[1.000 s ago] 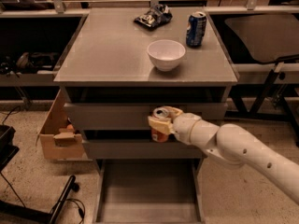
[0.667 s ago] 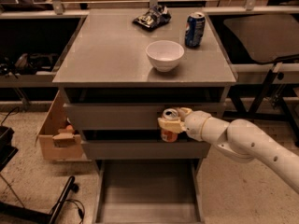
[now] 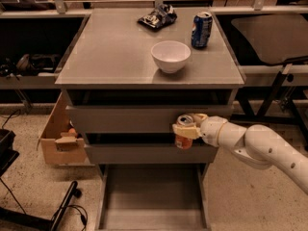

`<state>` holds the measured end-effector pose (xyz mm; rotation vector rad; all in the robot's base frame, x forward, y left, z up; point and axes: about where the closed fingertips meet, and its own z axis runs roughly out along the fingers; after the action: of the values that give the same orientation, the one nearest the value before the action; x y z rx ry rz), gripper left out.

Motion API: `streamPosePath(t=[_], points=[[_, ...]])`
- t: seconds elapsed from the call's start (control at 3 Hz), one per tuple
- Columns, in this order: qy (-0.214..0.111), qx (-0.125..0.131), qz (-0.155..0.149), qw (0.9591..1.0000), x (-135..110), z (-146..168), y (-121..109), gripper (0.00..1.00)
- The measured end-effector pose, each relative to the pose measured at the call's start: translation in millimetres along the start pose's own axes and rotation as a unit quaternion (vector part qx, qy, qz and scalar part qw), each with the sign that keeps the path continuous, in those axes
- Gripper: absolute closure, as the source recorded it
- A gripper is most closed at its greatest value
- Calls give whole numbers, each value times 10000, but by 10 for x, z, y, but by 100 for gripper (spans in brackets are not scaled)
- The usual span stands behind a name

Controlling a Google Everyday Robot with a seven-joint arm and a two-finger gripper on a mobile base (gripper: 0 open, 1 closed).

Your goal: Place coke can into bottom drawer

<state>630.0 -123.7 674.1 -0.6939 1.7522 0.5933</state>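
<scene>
My gripper (image 3: pixel 186 130) comes in from the right on a white arm and is shut on the coke can (image 3: pixel 184 134), a small orange-red can with a silver top. It holds the can upright in front of the upper two grey drawers, above the bottom drawer. The bottom drawer (image 3: pixel 150 196) is pulled open below, a shallow flat grey tray with thin side rails. The can hangs over the drawer's back right part, well above its floor.
On the cabinet top (image 3: pixel 110 52) stand a white bowl (image 3: pixel 170 56), a blue soda can (image 3: pixel 201 30) and a dark snack bag (image 3: pixel 157 17). A cardboard box (image 3: pixel 60 138) sits on the floor at the left. Cables and a black stand (image 3: pixel 62 208) lie at the lower left.
My arm has carried the can a little to the right and slightly lower in front of the drawers. The camera view has not shifted.
</scene>
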Motion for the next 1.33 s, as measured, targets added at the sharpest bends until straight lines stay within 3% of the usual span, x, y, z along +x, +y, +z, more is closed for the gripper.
streamPosePath(t=[0.67, 1.0, 1.33], points=[[31, -79, -75, 9999, -12, 45, 42, 100], [140, -637, -189, 9977, 477, 74, 453, 100], [221, -1804, -310, 9828, 1420, 53, 1190, 100]])
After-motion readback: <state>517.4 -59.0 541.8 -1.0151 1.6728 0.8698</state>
